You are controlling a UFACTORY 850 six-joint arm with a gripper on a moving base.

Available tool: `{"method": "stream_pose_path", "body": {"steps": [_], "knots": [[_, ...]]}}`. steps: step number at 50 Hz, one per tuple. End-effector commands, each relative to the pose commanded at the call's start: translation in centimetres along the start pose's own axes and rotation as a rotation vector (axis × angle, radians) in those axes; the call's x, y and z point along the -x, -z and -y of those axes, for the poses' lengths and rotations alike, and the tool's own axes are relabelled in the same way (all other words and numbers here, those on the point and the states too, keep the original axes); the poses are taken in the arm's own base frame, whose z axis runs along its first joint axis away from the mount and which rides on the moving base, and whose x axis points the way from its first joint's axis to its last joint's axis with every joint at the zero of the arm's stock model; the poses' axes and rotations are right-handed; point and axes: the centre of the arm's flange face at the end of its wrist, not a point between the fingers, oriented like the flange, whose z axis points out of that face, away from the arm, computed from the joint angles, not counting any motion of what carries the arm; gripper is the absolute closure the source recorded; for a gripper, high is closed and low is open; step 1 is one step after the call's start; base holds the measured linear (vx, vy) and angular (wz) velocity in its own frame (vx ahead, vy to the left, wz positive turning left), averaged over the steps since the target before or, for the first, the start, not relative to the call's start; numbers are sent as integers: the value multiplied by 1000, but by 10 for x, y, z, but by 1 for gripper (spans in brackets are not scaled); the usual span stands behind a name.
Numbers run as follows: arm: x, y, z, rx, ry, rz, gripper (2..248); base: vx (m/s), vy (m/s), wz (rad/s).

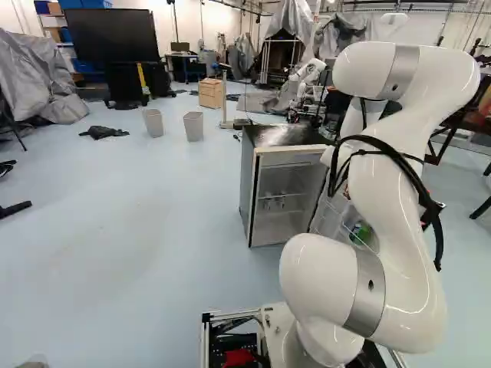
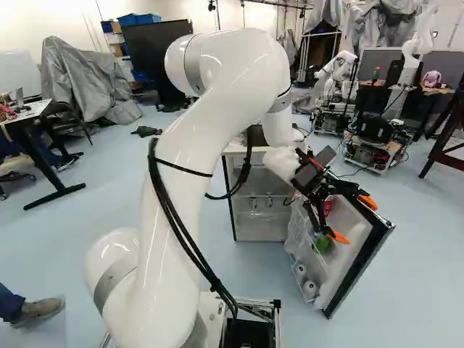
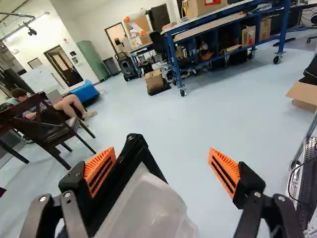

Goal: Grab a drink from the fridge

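Two fingers (image 3: 101,171) of the gripper (image 3: 163,150) stand apart at the near, opened door (image 2: 351,255) and should lift clear slowly, lest either drag it shut, before reaching left for the apparent cans (image 2: 269,202) inside the fridge (image 1: 246,184).

L base view: I log lg dark screen (image 1: 107,34) far L, grey sheeting (image 1: 40,73) nearby, blk cloth (image 1: 103,132) on flr. Grey bin (image 1: 153,123), 2nd bin (image 1: 193,126) to its R; wooden drawer unit (image 1: 209,93) beyond. R base view, upper R: another robot (image 2: 335,72). Wrist view: blue-framed tabletop (image 3: 213,18) w/ cardbd box (image 3: 200,7) on top; smaller box (image 3: 153,80) on flr nr its legs; dk wooden chair (image 3: 49,130); green cabinet (image 3: 92,59) by wall.
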Motion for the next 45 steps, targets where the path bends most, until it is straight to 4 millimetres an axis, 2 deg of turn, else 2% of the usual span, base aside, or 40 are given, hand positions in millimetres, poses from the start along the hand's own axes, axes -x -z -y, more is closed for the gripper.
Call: {"method": "stream_pose_path", "body": {"steps": [15,45], "knots": [[-5,3,-18,-59,47,-3,3,0,0,0],[-24,19,-68,-396,218,9,3,0,0,0]]}}
